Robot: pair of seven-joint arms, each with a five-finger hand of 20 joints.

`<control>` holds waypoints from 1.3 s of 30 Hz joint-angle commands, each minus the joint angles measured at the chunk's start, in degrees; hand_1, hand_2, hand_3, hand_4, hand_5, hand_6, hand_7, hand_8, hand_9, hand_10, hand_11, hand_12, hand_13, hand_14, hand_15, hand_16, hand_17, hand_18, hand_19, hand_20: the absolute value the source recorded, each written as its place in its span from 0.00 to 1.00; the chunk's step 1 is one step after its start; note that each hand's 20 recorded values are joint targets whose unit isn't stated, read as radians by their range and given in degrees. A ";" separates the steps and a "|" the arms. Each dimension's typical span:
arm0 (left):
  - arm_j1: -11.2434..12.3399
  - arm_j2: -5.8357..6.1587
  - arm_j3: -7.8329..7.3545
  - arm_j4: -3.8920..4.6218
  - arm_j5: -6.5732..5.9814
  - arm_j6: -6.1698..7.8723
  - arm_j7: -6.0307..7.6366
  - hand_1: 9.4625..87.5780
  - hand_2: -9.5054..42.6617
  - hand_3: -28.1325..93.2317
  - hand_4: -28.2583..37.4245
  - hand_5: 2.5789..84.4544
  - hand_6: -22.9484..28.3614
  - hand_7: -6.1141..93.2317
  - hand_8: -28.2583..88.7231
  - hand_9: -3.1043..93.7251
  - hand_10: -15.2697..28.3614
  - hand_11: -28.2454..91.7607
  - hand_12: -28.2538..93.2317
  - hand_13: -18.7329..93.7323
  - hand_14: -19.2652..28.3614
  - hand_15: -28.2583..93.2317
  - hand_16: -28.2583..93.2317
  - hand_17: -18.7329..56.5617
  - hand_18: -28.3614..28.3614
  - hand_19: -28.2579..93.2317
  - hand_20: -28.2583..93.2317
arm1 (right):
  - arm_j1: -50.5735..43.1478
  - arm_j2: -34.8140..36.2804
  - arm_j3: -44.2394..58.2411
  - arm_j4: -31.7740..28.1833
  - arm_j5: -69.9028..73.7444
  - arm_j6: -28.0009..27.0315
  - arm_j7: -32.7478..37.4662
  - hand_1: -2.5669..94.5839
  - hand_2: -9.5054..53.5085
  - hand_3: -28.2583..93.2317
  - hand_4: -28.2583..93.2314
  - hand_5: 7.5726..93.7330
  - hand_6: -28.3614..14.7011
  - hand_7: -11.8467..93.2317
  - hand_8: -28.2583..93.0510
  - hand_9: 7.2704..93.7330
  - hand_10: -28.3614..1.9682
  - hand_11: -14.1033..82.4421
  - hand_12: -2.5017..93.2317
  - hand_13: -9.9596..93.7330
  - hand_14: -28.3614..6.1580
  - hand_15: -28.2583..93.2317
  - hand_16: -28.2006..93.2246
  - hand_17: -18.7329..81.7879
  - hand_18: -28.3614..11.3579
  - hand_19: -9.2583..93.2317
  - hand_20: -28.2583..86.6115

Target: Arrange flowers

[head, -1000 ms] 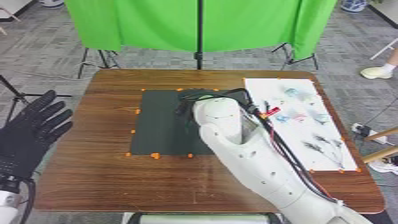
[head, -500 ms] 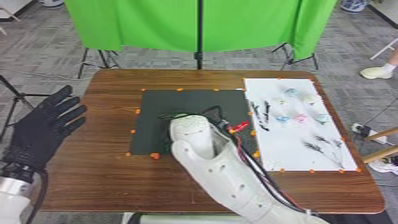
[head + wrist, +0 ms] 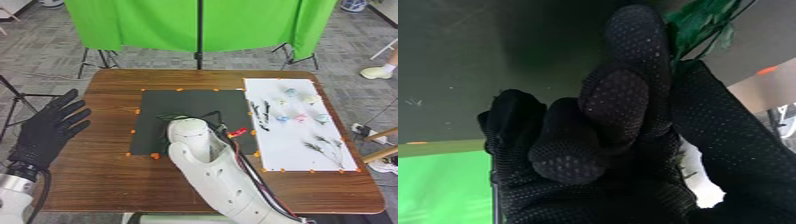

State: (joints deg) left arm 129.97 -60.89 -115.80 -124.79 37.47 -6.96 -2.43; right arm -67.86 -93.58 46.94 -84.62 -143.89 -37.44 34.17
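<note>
In the head view my right hand (image 3: 214, 119) is over the dark mat (image 3: 160, 102), mostly hidden beneath its white wrist. In the right wrist view my right hand (image 3: 611, 107) has curled fingers, with a green leafy stem (image 3: 704, 25) pinched between thumb and finger. The dark mat lies close behind the leaves. Pale blue, pink and cream flowers (image 3: 300, 118) rest on the white mat (image 3: 280, 145), along with dark thin sprigs (image 3: 265, 111) and feathery dried stems (image 3: 315, 147). My left hand (image 3: 43, 132) hangs by the table's left edge, fingers straight.
The brown wooden table (image 3: 89, 170) carries both mats, whose borders have small orange markers (image 3: 155, 156). A green cloth (image 3: 151, 30) hangs beyond the far edge on a black stand (image 3: 200, 55). A red piece (image 3: 237, 133) sits on the right arm's cables.
My right hand and forearm have moved left and nearer the robot over the dark mat, uncovering the sprigs on the white mat. The left hand has shifted slightly to the right.
</note>
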 commanded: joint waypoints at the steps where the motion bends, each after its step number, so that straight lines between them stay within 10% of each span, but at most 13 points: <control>1: -1.92 0.65 2.00 1.54 -0.51 -1.24 -1.51 0.18 0.04 0.80 0.01 0.27 0.47 0.27 0.14 0.25 0.57 0.40 0.37 0.30 0.66 0.46 0.23 0.10 0.83 0.54 0.29 | -4.39 -1.93 -0.20 2.54 -1.32 0.08 -1.87 0.33 0.19 0.99 0.12 0.97 0.60 0.54 0.15 0.93 0.66 0.71 0.35 0.90 0.73 0.89 0.50 0.77 0.30 1.00 0.86; 12: -2.12 1.30 2.36 1.91 -0.78 -1.66 -1.60 0.18 0.05 0.80 0.01 0.27 0.47 0.27 0.14 0.25 0.57 0.40 0.37 0.30 0.67 0.46 0.23 0.10 0.82 0.54 0.29 | -5.45 -2.57 0.70 3.40 -1.57 3.18 -5.63 0.33 0.19 0.99 0.11 0.98 0.60 0.52 0.14 0.92 0.66 0.72 0.35 0.89 0.73 0.89 0.50 0.76 0.30 1.00 0.86; 16: -2.27 1.01 2.42 1.93 -0.64 -2.00 -1.87 0.18 0.05 0.80 0.01 0.27 0.47 0.27 0.14 0.25 0.57 0.40 0.37 0.30 0.66 0.46 0.23 0.10 0.82 0.54 0.29 | -4.80 -1.90 0.46 4.03 -4.04 3.33 -6.17 0.38 0.08 0.97 0.10 0.85 0.55 0.66 0.31 0.99 0.67 0.61 0.36 0.93 0.72 0.83 0.52 0.77 0.25 1.00 0.80; 19: -2.03 0.77 2.26 1.78 -0.59 -1.91 -1.96 0.18 0.05 0.80 0.01 0.27 0.47 0.27 0.14 0.25 0.57 0.40 0.37 0.30 0.66 0.46 0.24 0.10 0.82 0.54 0.29 | -4.18 -1.73 0.40 4.13 -3.14 3.23 -5.61 0.33 0.18 0.99 0.10 0.97 0.60 0.53 0.16 0.92 0.66 0.72 0.35 0.89 0.73 0.89 0.50 0.76 0.30 1.00 0.86; 33: -2.17 0.53 2.50 1.50 -0.13 -2.43 -2.15 0.18 0.06 0.80 0.01 0.27 0.47 0.27 0.14 0.25 0.57 0.40 0.37 0.30 0.66 0.46 0.24 0.10 0.82 0.54 0.29 | -2.77 -1.40 0.24 4.97 -4.58 5.05 -6.28 0.33 0.19 0.99 0.11 0.98 0.60 0.51 0.14 0.92 0.65 0.72 0.34 0.89 0.73 0.89 0.50 0.76 0.31 1.00 0.86; 39: -2.02 0.53 2.54 1.48 -0.29 -2.56 -2.35 0.18 0.06 0.80 0.01 0.27 0.47 0.27 0.14 0.25 0.57 0.40 0.37 0.30 0.67 0.46 0.24 0.10 0.82 0.54 0.29 | -2.30 -1.24 0.38 4.81 -4.60 5.13 -5.90 0.37 0.08 0.97 0.10 0.85 0.55 0.66 0.31 0.99 0.66 0.61 0.36 0.93 0.72 0.83 0.52 0.77 0.25 1.00 0.80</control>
State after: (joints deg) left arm 127.48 -59.88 -113.50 -123.35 37.14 -8.89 -4.04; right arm -69.86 -96.12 47.28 -81.36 -147.33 -32.56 27.51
